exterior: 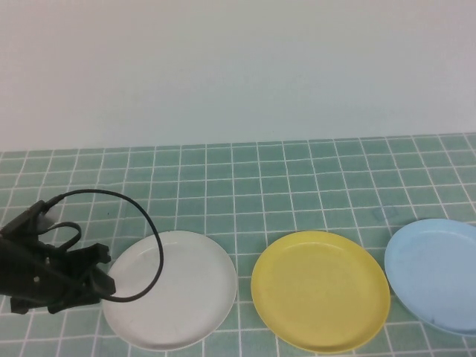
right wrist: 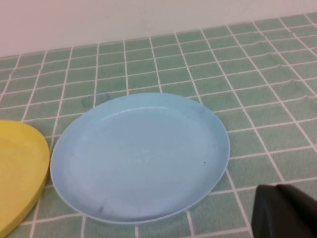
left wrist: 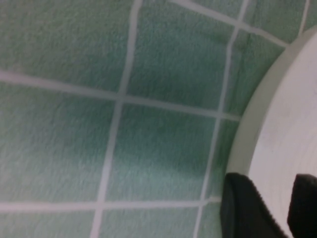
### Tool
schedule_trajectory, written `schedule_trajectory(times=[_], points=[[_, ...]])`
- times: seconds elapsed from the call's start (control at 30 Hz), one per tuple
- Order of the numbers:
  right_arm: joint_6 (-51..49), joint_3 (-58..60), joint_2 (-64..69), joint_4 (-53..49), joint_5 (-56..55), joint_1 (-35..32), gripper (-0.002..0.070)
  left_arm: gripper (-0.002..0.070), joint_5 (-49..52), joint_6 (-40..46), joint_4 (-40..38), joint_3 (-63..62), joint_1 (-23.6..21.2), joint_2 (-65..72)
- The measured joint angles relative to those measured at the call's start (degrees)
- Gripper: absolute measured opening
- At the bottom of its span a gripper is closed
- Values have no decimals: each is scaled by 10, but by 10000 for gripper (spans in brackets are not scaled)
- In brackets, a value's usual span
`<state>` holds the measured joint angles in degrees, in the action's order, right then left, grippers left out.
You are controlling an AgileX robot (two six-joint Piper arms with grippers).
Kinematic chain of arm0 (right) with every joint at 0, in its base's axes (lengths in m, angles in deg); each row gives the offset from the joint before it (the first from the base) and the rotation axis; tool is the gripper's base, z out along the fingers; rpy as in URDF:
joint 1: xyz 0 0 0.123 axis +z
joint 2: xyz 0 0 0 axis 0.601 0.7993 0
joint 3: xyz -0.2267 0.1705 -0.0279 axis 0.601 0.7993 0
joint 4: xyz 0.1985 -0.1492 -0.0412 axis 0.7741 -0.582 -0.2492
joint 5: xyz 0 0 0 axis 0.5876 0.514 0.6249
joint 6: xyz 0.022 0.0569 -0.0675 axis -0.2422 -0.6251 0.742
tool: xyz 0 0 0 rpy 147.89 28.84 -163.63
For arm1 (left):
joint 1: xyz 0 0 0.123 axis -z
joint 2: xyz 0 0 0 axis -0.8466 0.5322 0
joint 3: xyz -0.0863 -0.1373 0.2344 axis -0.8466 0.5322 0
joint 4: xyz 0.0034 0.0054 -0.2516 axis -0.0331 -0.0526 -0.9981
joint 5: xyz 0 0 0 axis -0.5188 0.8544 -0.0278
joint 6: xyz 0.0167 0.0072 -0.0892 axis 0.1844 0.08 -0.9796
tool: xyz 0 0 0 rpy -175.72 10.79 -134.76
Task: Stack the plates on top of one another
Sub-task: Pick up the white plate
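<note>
While looking down at the green tiled table [exterior: 297, 178], see three plates in a row, all lying flat, none on top of another yet. On the left, the white plate [exterior: 175, 290]. In the middle, just beside it but not touching, the yellow plate [exterior: 320, 290]. On the right, right up beside the yellow one, the light blue plate [exterior: 439, 275], partly cut off at the edge of the high view.

Down low at the left rim of the white plate, the left gripper [exterior: 100, 277], with a black cable [exterior: 141, 223] looping over the plate. From the left wrist view, two dark fingertips [left wrist: 245, 210] spread apart over the plate's edge, with white plate in the gap and nothing pinched.

Hidden from the high view, the right gripper [right wrist: 285, 213]. Only a dark bit of it to see in its own wrist view, near the light blue plate but not touching. Pressed together, holding nothing.

Probably light and stiff, these plates. Smooth too, so maybe slippery, and easy to push along the table by mistake. Not likely to break. Best to take hold at the low raised rim, with one finger inside and one outside. Then lift flat, carry over the next plate, and set down right in the middle.
</note>
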<state>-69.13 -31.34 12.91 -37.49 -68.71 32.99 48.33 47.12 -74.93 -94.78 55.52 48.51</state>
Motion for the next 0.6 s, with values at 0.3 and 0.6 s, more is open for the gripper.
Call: schedule_trajectory(times=[0.3, 0.6], points=[[0, 0, 0, 0, 0, 0, -2, 221, -5, 82, -83, 0, 0, 32], [0, 0, 0, 0, 0, 0, -2, 218, -21, 82, -98, 0, 0, 44]])
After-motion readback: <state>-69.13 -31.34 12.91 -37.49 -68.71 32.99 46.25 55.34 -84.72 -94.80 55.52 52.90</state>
